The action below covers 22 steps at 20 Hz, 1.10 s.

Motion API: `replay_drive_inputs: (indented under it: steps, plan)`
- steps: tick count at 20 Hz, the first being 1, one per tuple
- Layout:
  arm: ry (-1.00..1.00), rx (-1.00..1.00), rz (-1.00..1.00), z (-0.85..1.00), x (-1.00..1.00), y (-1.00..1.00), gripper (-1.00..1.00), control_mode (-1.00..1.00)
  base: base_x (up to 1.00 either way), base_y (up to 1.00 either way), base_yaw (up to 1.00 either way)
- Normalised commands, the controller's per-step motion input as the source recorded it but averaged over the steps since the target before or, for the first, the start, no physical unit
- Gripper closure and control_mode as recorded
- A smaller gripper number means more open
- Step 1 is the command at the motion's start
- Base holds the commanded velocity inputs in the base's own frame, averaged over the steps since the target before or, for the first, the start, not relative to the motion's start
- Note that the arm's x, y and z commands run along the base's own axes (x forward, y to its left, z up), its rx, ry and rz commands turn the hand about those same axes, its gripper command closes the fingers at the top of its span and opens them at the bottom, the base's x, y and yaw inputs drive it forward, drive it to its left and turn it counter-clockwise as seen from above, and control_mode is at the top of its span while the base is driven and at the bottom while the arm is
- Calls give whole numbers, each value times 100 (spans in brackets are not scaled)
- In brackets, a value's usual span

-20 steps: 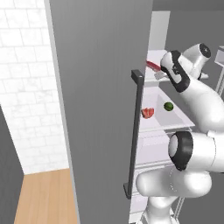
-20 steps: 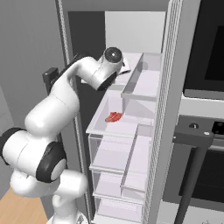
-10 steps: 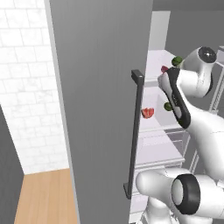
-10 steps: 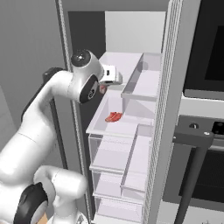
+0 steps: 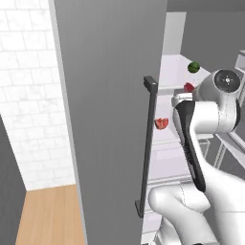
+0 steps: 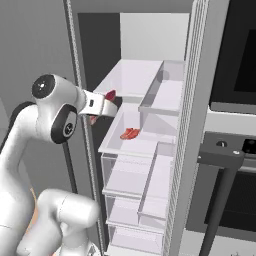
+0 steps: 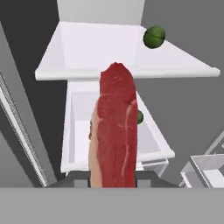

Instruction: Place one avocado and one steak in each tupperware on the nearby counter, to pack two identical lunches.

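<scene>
My gripper (image 6: 109,101) is shut on a red steak (image 7: 114,131), which stands up the middle of the hand view and hides the fingertips. The hand hangs just outside the open fridge, at the front edge of its upper shelf (image 6: 131,75). The held steak's tip (image 5: 189,87) shows past my arm. A second steak (image 6: 130,133) lies on the shelf below, also seen as steak (image 5: 161,123). One green avocado (image 7: 154,36) sits on the upper shelf, also avocado (image 5: 193,67). Another avocado (image 7: 140,117) peeks from behind the held steak. The tupperware and the counter are out of view.
The open grey fridge door (image 5: 105,105) with its dark handle (image 5: 148,143) stands close on my left. Clear drawers (image 6: 135,185) fill the lower fridge. An oven with a dark handle (image 6: 220,157) is to the right of the fridge.
The hand has drawn back out of the fridge's upper shelf toward the door side, carrying the steak. The arm has folded closer to the base.
</scene>
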Motion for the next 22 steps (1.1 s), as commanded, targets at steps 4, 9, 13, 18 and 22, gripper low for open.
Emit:
replay_drive_inputs:
  steps: [4, 9, 13, 18, 22]
  plan:
    - [0, 0, 0, 0, -100, 63, 100, -100, 0, 0, 0]
    - [0, 0, 4, 0, -100, 53, 100, -100, 0, 0, 0]
    - [0, 4, 12, 0, -92, 13, 100, -100, 0, 0, 0]
    - [9, 0, 13, -10, -16, 3, 100, -100, 0, 0, 0]
    - [0, 0, 0, -3, -1, 0, 100, -100, 0, 0, 0]
